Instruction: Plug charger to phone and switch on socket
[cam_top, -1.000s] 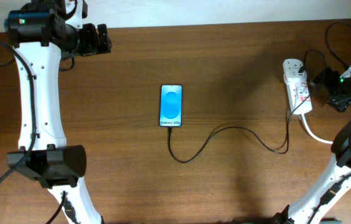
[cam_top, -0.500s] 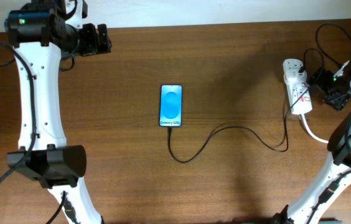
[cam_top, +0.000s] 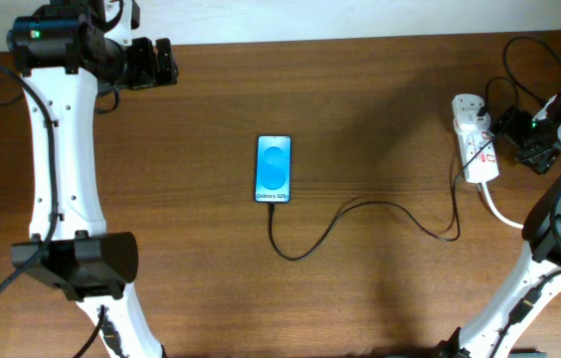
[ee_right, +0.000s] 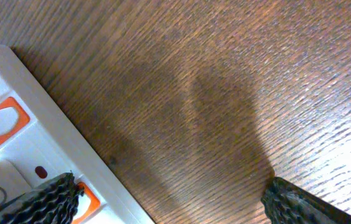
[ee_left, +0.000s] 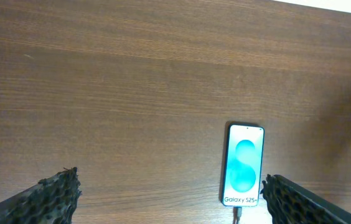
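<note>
The phone (cam_top: 274,169) lies screen up at the table's middle, its blue screen lit; it also shows in the left wrist view (ee_left: 244,164). The charger cable (cam_top: 360,211) is plugged into the phone's bottom edge and runs right to the white socket strip (cam_top: 476,139). My right gripper (cam_top: 512,134) is open beside the strip's right side. In the right wrist view (ee_right: 172,199) its left fingertip sits on an orange-red switch (ee_right: 85,198) of the strip (ee_right: 14,149). My left gripper (cam_top: 153,62) is open and empty at the far left, high above the table (ee_left: 169,199).
The strip's thick white lead (cam_top: 504,214) curves off to the right edge. A second orange-red switch (ee_right: 2,121) shows on the strip. The robots' black cables (cam_top: 534,55) loop near the right arm. The wall edge runs along the table's back.
My right gripper has hardly moved and is still beside the socket strip's right side. The left arm, phone and charger have not moved.
</note>
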`<state>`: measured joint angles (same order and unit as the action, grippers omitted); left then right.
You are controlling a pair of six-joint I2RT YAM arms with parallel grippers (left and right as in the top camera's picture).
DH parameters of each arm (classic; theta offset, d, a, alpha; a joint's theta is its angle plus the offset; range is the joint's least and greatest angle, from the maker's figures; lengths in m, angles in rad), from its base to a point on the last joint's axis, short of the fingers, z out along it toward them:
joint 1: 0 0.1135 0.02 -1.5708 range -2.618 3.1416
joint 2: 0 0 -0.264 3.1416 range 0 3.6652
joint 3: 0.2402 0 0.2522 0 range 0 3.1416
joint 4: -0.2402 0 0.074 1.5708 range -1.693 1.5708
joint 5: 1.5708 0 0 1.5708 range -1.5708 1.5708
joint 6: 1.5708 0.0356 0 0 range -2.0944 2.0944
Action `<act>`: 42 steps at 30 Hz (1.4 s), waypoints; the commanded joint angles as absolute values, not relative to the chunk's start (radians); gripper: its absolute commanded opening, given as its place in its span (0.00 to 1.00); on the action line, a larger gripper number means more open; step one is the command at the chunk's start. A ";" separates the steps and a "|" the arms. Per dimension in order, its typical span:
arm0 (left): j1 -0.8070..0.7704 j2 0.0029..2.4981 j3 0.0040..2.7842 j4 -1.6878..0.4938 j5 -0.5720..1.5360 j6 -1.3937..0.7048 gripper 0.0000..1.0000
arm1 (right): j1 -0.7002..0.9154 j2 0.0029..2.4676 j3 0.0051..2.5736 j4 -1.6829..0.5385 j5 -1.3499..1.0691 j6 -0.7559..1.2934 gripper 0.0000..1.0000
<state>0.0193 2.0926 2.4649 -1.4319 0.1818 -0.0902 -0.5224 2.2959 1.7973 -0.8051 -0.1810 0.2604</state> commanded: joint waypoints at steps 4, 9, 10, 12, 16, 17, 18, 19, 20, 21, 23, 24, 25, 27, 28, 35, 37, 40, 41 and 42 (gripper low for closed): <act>0.022 2.100 2.465 -1.431 0.175 -0.086 1.00 | -0.490 2.363 1.776 -0.865 -0.172 0.240 0.98; 0.022 2.100 2.465 -1.431 0.175 -0.086 0.99 | -0.480 2.363 1.776 -0.886 -0.175 0.240 0.98; 0.022 2.100 2.465 -1.431 0.175 -0.086 0.99 | -0.475 2.363 1.776 -0.890 -0.175 0.240 0.98; 0.022 2.100 2.465 -1.431 0.175 -0.086 0.99 | -0.465 2.363 1.776 -0.893 -0.175 0.240 0.98; 0.022 2.100 2.465 -1.431 0.175 -0.085 0.99 | -0.442 2.363 1.776 -0.893 -0.174 0.240 0.98; 0.022 2.100 2.465 -1.431 0.175 -0.086 0.99 | -0.439 2.363 1.776 -0.893 -0.174 0.240 0.98; 0.022 2.100 2.465 -1.431 0.175 -0.085 0.99 | -0.436 2.363 1.776 -0.892 -0.175 0.240 0.98; 0.022 2.100 2.465 -1.431 0.175 -0.085 0.99 | -0.433 2.363 1.776 -0.891 -0.175 0.240 0.98; 0.022 2.100 2.465 -1.431 0.175 -0.085 0.99 | -0.431 2.363 1.776 -0.888 -0.175 0.240 0.98; 0.022 2.100 2.465 -1.431 0.175 -0.085 0.99 | -0.430 2.363 1.776 -0.886 -0.176 0.240 0.98; 0.022 2.100 2.465 -1.431 0.175 -0.085 0.99 | -0.425 2.363 1.776 -0.884 -0.196 0.239 0.98; 0.022 2.100 2.465 -1.431 0.175 -0.086 0.99 | -0.419 2.363 1.776 -0.883 -0.208 0.232 0.98; 0.022 2.100 2.465 -1.431 0.175 -0.086 0.99 | -0.413 2.363 1.776 -0.883 -0.209 0.231 0.98; 0.022 2.100 2.465 -1.431 0.175 -0.086 0.99 | -0.400 2.363 1.776 -0.884 -0.208 0.213 0.98; 0.022 2.100 2.465 -1.431 0.175 -0.085 0.99 | -0.398 2.363 1.776 -0.886 -0.205 0.214 0.98; 0.022 2.100 2.465 -1.431 0.175 -0.085 0.99 | -0.398 2.363 1.776 -0.949 -0.211 0.218 0.98; 0.022 2.100 2.465 -1.431 0.175 -0.086 0.99 | -0.398 2.363 1.776 -0.967 -0.213 0.218 0.98; 0.022 2.100 2.465 -1.431 0.175 -0.086 0.99 | -0.398 2.363 1.776 -0.965 -0.212 0.218 0.98; 0.022 2.100 2.465 -1.431 0.175 -0.085 0.99 | -0.401 2.363 1.777 -0.957 -0.212 0.218 0.98; 0.022 2.100 2.465 -1.431 0.175 -0.085 0.99 | -0.407 2.363 1.778 -0.950 -0.208 0.232 0.98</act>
